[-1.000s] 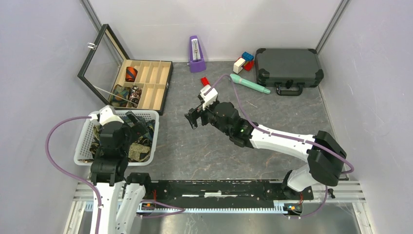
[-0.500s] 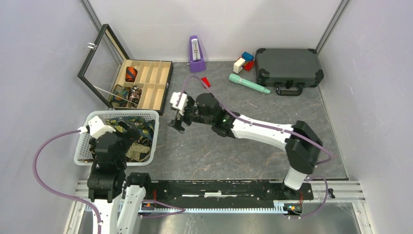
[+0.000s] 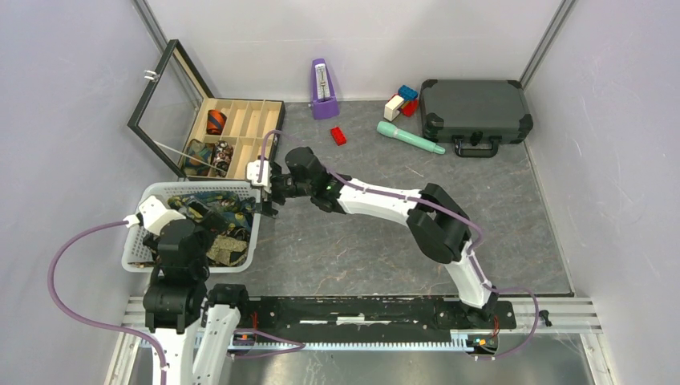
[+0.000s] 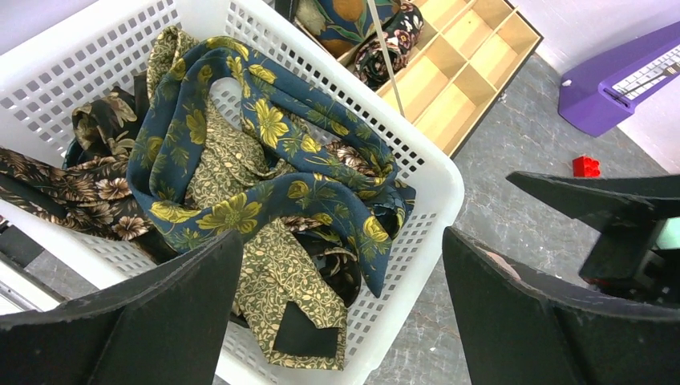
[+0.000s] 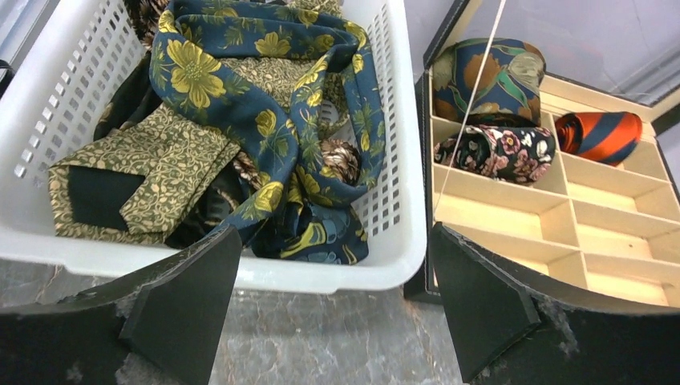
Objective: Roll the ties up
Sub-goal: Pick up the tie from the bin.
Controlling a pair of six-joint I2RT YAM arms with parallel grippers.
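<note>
Several loose ties lie heaped in a white basket: a navy tie with yellow flowers, an olive vine-print tie and a brown floral tie. The right wrist view shows the navy tie and the olive tie too. Three rolled ties sit in the wooden box: a blue-green one, a dark floral one and an orange striped one. My left gripper is open and empty above the middle of the basket. My right gripper is open and empty, low beside the basket's right rim.
The open wooden box with its glass lid raised stands just behind the basket. At the back are a purple metronome, a red block, a teal tool, small blocks and a black case.
My right arm has swung left from the table's middle to the basket's right edge. My left gripper has drawn back toward the basket's near side.
</note>
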